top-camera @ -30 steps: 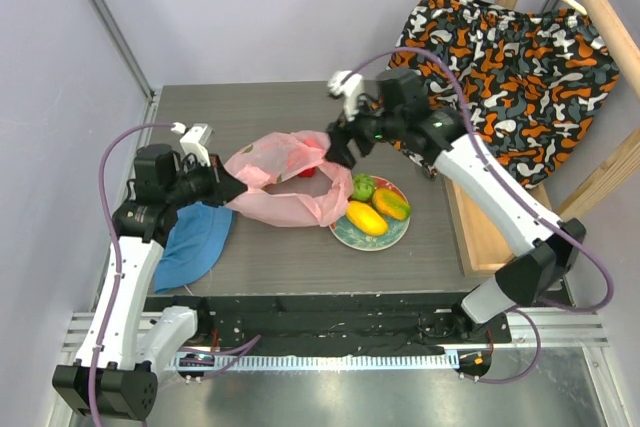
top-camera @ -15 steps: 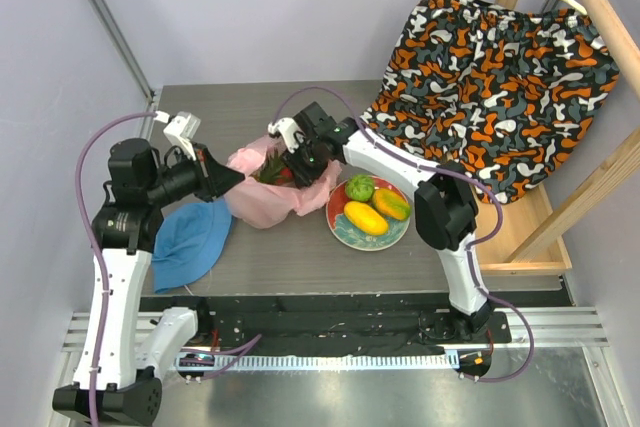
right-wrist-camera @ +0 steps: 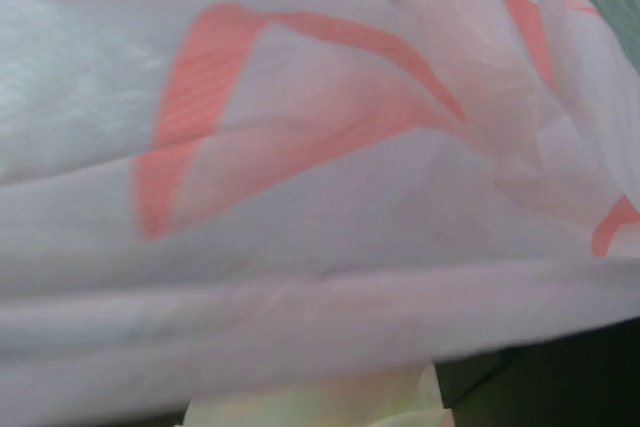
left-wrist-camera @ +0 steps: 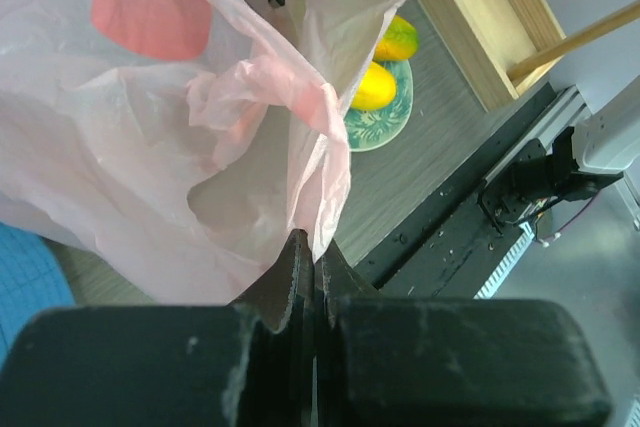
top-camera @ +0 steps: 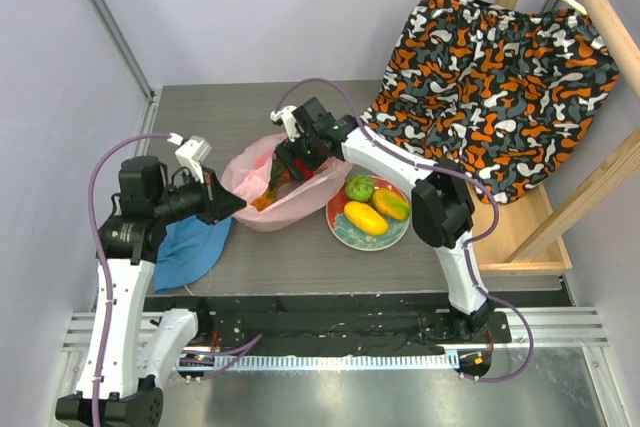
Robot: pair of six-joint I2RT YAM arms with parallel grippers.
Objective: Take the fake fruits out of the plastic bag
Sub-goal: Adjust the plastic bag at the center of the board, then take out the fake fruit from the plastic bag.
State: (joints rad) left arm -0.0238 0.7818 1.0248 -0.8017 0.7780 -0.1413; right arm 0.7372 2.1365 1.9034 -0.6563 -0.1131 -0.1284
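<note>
L gripper (left-wrist-camera: 312,265) was clamped on a fold of the pink bag (top-camera: 300,197) at its near-left edge, jaws pressed together w/ film between them. Bag sat mid-table (top-camera: 300,267), mouth gaping upward. R gripper (top-camera: 282,167) was sunk into the mouth from the far side. Its fingers were apart, though the wrist cam showed only pink film. An orange-yellow piece (top-camera: 262,202) showed inside the bag, near-left of R gripper. Just right of the bag, a plate (top-camera: 370,244) held a green fruit (top-camera: 360,187), yellow fruit (top-camera: 365,217) & orange fruit (top-camera: 392,204). A blue hat (top-camera: 185,252) lay left of the bag, partly under L arm.
</note>
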